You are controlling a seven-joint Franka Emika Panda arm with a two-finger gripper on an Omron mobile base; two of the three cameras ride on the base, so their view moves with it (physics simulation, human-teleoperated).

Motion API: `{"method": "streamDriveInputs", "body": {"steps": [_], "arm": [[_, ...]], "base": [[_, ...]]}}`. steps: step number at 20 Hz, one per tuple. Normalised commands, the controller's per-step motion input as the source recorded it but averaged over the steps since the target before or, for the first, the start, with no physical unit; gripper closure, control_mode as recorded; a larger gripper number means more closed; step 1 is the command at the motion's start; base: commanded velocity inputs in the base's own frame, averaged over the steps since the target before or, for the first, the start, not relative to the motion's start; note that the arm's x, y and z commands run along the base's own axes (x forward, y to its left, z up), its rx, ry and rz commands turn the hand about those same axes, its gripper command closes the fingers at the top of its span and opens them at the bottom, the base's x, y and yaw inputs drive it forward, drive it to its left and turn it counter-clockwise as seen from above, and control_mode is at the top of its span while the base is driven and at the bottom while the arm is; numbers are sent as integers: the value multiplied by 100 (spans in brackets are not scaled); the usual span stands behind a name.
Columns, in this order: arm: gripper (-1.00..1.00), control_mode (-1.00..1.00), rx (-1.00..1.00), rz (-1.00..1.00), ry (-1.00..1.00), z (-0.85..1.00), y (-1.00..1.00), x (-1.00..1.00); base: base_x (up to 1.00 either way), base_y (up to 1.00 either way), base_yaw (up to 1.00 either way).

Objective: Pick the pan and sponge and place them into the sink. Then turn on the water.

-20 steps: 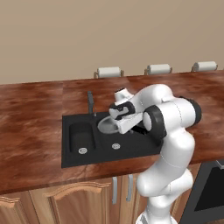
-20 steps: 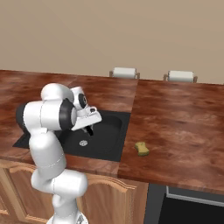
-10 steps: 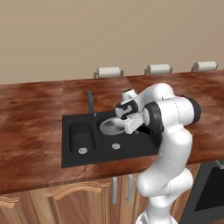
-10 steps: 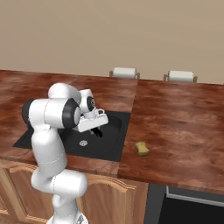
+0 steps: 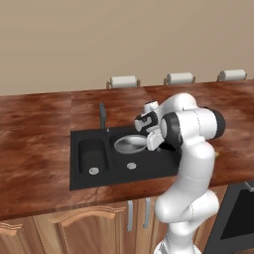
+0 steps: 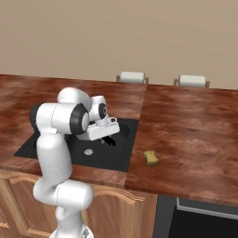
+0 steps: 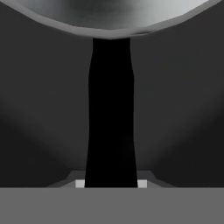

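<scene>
The silver-grey pan (image 5: 130,144) hangs level over the rear of the larger basin of the black sink (image 5: 82,176). My gripper (image 5: 151,142) is shut on its black handle. In the hand view the handle (image 7: 110,109) runs straight up from between my fingertips to the pan's round bowl (image 7: 113,13), with the dark basin behind it. From the right, my gripper (image 6: 109,139) reaches down into the sink (image 6: 122,158). The yellow sponge (image 6: 149,157) lies on the wooden counter just right of the sink's front corner. No water runs from the dark grey faucet (image 5: 102,117).
The small basin (image 5: 92,158) lies left of the pan, and a silver drain (image 5: 131,165) shows in front of it. White chair backs (image 5: 123,82) stand behind the counter's far edge. A dark oven front (image 6: 200,218) sits under the counter at the right.
My hand has swung a little to the right and down with the pan, which now sits lower and more level over the larger basin. The sponge has not moved.
</scene>
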Motion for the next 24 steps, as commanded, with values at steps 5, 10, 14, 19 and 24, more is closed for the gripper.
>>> {"method": "streamDriveInputs", "body": {"steps": [5,10,14,19,24], "arm": [[100,-100,0,6,0,-14,-10,0],[100,-100,-1,3,0,-13,-3,1],[100,-100,-2,2,0,-13,4,5],[100,-100,-1,1,0,-12,6,11],[100,-100,0,1,2,-8,1,29]], "base": [[0,0,0],[0,0,0],[0,0,0],[0,0,0],[0,0,0]]}}
